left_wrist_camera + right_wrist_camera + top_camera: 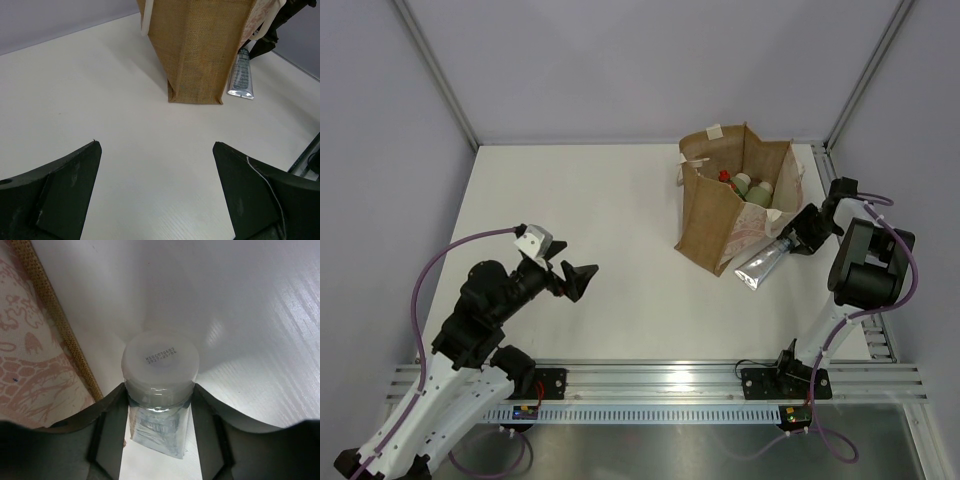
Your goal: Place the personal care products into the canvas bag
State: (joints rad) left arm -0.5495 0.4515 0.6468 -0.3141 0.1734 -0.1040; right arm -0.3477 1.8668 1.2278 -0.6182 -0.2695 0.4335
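The canvas bag (712, 215) stands upright at the back right, its pinkish printed side (30, 355) close to my right gripper. Inside it show a dark green bottle with a red cap (725, 179) and two pale white-capped bottles (744, 184). A silver tube (763, 262) with a white cap (160, 362) lies on the table against the bag's right side. My right gripper (792, 243) is closing on the tube just below its cap, one finger at each side. My left gripper (572, 277) hangs open and empty over the table's left half, well short of the bag (200, 50).
A metal rail (660, 380) runs along the near edge with both arm bases on it. Grey walls close in the back and the sides. The right arm's black links (870, 260) sit near the table's right edge.
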